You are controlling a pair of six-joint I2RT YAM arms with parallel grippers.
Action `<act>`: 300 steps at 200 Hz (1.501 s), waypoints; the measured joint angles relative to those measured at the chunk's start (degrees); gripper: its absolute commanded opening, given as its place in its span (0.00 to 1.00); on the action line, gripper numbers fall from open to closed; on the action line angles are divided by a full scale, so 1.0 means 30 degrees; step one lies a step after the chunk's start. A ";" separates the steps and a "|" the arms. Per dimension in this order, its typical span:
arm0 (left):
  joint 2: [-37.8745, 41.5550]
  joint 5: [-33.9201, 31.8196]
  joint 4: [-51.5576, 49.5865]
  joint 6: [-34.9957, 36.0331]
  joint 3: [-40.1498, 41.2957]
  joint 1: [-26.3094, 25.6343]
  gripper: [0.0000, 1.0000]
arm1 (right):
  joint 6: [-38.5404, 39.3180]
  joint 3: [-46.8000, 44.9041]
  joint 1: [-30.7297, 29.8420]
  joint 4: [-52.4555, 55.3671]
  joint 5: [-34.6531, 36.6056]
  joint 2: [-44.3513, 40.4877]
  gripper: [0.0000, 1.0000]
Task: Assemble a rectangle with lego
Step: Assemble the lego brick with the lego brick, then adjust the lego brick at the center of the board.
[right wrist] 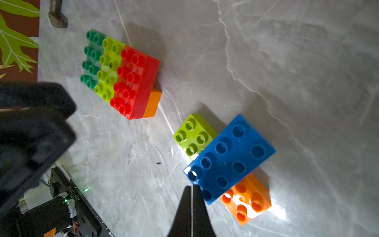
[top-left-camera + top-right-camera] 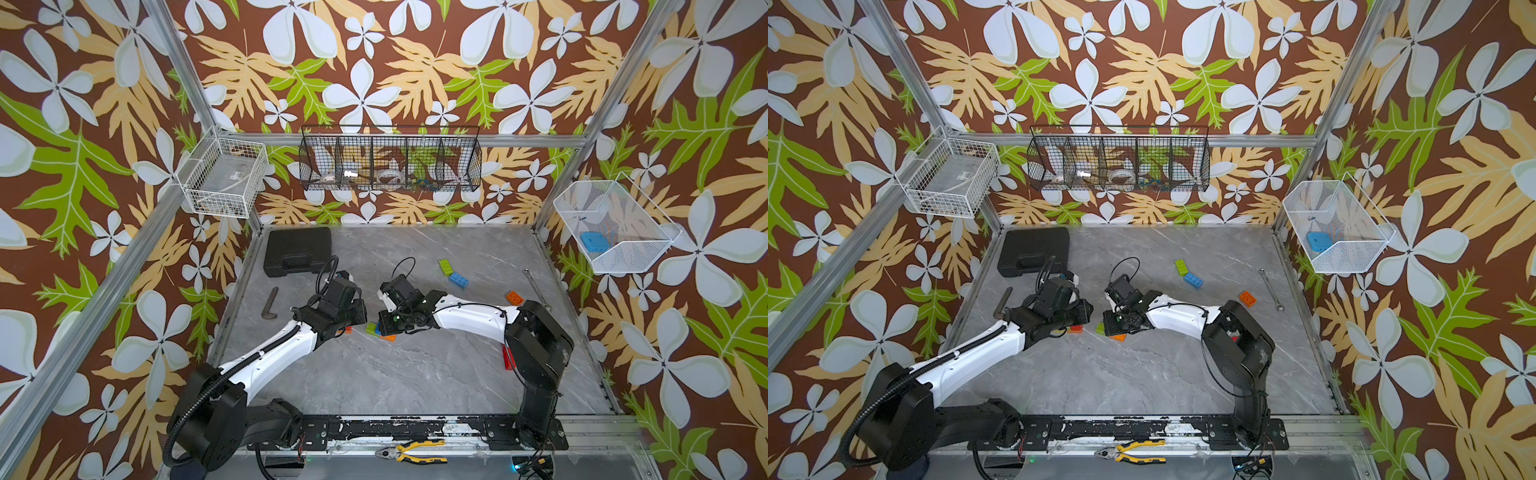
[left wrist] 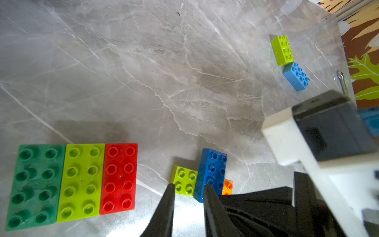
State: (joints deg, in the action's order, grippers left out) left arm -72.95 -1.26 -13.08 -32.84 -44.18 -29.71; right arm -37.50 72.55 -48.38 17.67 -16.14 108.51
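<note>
1. Grey marble table (image 2: 415, 374), leaf-print walls. The left gripper (image 3: 189, 186) has its fingers (image 3: 168, 205) parted by a small gap, with nothing between them.
2. In the left wrist view the tips line up over the small lime brick (image 3: 184, 182). In the right wrist view that brick's outer sides are bare.
3. On the right gripper (image 1: 191, 187) the fingers (image 1: 184, 205) are pressed together and empty. The tips are at a corner of the dark blue brick (image 1: 229, 160); touching or not, can't tell.
4. The dark blue brick sits raised over an orange brick (image 1: 248, 201). Its edge overlaps the small lime brick. Snapped on or only resting, can't tell.
5. Near that cluster but apart from it is the joined slab (image 3: 81, 182): green, lime and red long bricks side by side, studs up. An orange layer (image 1: 152, 102) shows under the red end.
6. In both top views the arms meet mid-table, and the slab is mostly hidden under the left one.
7. Toward the back, a loose lime brick (image 2: 445, 266) touches a light blue brick (image 2: 458, 279).
8. A small orange piece (image 2: 514, 297) lies near the right arm's elbow. A red brick (image 2: 508, 357) is partly hidden by that arm.
9. Also there: black case (image 2: 297, 250) back left, dark bar (image 2: 271, 303) on the left side, wrench (image 2: 536, 289) on the right side, pliers (image 2: 422, 459) on the front rail.
10. A white basket (image 2: 615, 224) on the right wall holds a blue thing (image 2: 594, 243).
</note>
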 measured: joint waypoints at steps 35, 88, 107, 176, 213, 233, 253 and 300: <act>0.0000 0.0000 -0.0007 0.0000 0.0000 0.0036 0.26 | -0.0277 -0.0532 -0.0036 -0.0794 0.0160 0.0736 0.00; 0.0087 -0.0015 -0.0015 0.0058 -0.0007 0.0146 0.26 | -0.0415 -0.1188 -0.0051 0.0153 0.0299 0.0707 0.00; 0.0146 -0.0066 -0.0080 0.0087 -0.0051 0.0189 0.27 | -0.0401 -0.0663 -0.0058 0.0488 0.0226 0.0117 0.00; 0.0131 -0.0284 0.0102 0.0313 -0.0255 0.0372 0.44 | 0.1727 0.1129 0.2375 0.0991 0.1982 -0.1246 0.18; -0.0022 -0.0401 0.0648 -0.0117 -0.0168 0.0372 0.50 | 0.2645 0.4845 0.3621 0.1668 0.2805 0.2171 0.15; 0.0029 -0.0685 0.1049 -0.0379 -0.0117 0.0372 0.53 | 0.2973 0.7439 0.3585 0.1683 0.2725 0.4167 0.09; 0.0219 -0.0969 0.1209 -0.0437 -0.0080 0.0372 0.55 | 0.3075 0.9479 0.3606 0.1785 0.2361 0.6149 0.10; 0.1814 -0.2062 0.1494 -0.0437 0.0525 0.0372 0.64 | 0.2987 0.9916 0.3475 0.2361 0.1348 0.7278 0.19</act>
State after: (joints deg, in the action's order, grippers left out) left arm -67.51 -7.44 -8.60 -34.15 -42.61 -28.60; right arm -28.53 102.30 -37.95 24.75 -12.10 130.34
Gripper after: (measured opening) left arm 0.640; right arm 0.189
